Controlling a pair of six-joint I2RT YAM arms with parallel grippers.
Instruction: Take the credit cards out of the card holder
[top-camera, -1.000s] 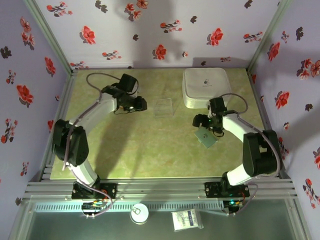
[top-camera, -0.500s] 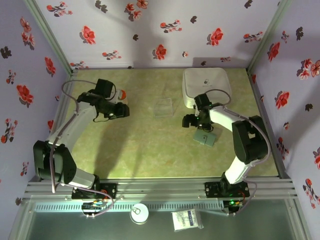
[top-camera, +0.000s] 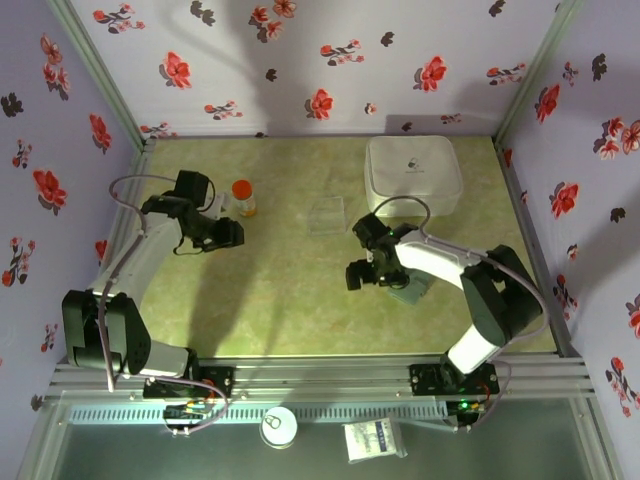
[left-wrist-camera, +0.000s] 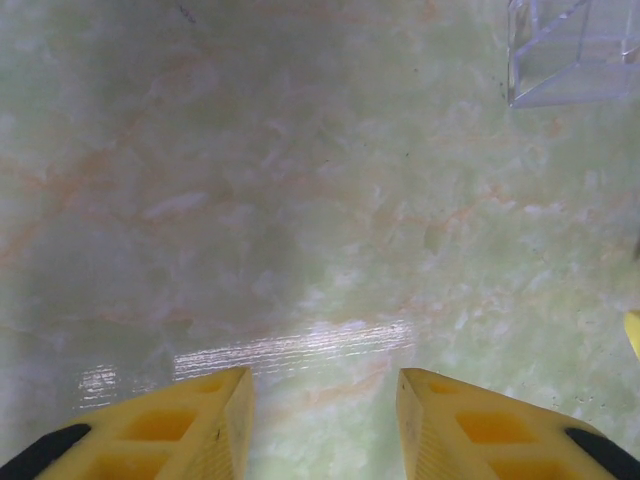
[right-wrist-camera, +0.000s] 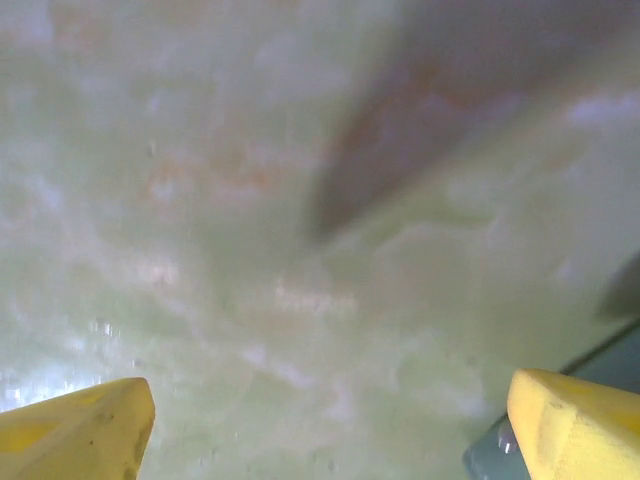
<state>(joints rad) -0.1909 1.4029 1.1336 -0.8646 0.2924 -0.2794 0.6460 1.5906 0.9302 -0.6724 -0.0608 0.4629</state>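
Green marbled tabletop (top-camera: 290, 300) | floral walls (top-camera: 300, 60) | left jaws parted | right jaws wide, empty

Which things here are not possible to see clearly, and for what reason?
- card holder, top view: the right arm covers part; whether anything is inside is too small to tell.
- card holder, right wrist view: blurred, cut by the bottom edge.
- clear box, left wrist view: cut by the top and right edges.

No legible text; mark on white case (top-camera: 413, 176) too small.
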